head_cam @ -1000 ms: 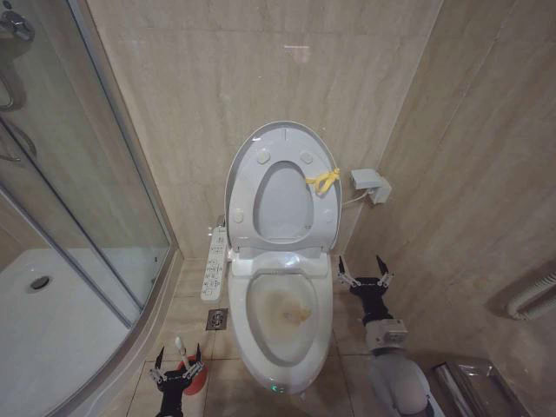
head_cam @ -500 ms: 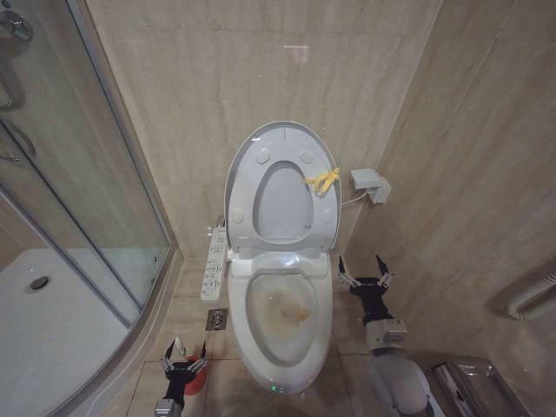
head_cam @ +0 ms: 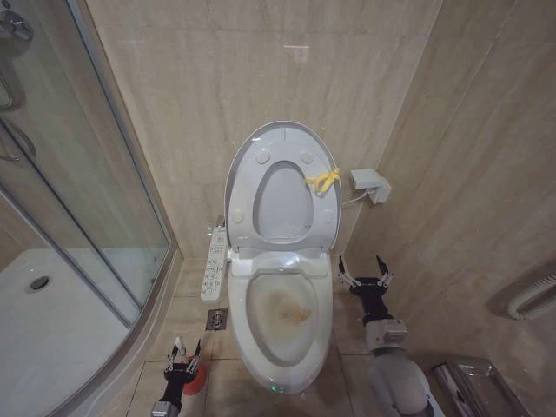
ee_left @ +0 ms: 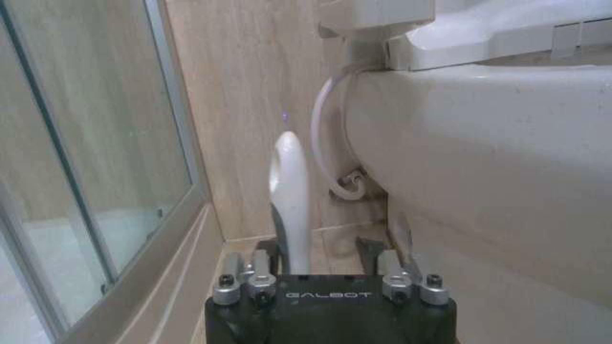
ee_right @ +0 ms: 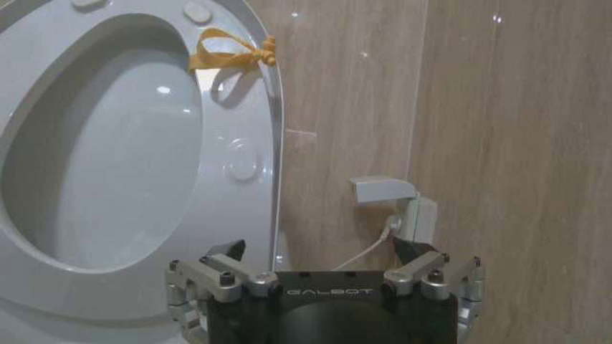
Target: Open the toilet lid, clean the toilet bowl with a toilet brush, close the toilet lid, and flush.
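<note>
The toilet lid stands raised against the wall with the seat ring up in front of it and a yellow tie at its edge. Below it the toilet bowl lies uncovered, with brownish stains inside. On the floor to the bowl's left, the toilet brush stands in its red holder. My left gripper is open around the white handle, which rests against one finger. My right gripper hovers open to the right of the bowl and holds nothing; it faces the raised lid.
A glass shower enclosure and its white tray fill the left side. A control panel hangs on the toilet's left flank, above a floor drain. A wall box and a metal bin are on the right.
My left gripper has shifted right toward the brush handle, and its fingers have narrowed around it. The right arm has not moved.
</note>
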You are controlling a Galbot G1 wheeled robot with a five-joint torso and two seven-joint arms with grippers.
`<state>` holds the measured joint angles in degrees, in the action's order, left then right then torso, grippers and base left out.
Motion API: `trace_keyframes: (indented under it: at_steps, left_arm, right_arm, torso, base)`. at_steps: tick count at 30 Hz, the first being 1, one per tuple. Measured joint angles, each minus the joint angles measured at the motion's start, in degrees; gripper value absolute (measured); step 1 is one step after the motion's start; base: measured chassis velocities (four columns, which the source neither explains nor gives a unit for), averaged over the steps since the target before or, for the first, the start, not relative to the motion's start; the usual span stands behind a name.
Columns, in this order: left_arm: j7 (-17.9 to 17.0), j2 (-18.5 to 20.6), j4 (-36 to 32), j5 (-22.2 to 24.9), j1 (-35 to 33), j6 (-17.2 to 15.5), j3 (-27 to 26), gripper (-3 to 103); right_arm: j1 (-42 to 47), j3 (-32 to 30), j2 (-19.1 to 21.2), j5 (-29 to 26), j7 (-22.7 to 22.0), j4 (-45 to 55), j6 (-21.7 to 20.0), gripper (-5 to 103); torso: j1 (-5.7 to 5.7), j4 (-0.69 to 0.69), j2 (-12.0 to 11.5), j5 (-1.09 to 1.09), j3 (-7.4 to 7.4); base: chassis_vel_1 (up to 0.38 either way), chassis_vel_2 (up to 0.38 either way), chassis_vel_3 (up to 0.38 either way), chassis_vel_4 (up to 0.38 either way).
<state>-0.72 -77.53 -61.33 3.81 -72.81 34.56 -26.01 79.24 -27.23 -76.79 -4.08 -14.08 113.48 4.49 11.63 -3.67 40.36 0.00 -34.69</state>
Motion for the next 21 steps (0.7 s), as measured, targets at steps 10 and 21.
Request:
trace_keyframes:
  at_steps: [10, 21]
  left_arm:
    - [0.2, 0.0, -1.7, -0.9, -1.3, 1.0, -0.8, 35]
    - [1.0, -0.2, -9.8, -0.6, -6.0, 1.4, -1.4, 18]
  right_arm:
    - [0.0, 0.0, 0.0, 0.0, 0.0, 0.0, 0.0, 100]
    - [0.0, 0.0, 0.0, 0.0, 0.0, 0.0, 0.0, 100]
  torso:
    - [0.0, 0.0, 0.0, 0.0, 0.0]
    - [0.0, 0.0, 0.0, 0.0, 0.0]
  base:
    - [0.0, 0.0, 0.0, 0.0]
    - [0.0, 0.0, 0.0, 0.0]
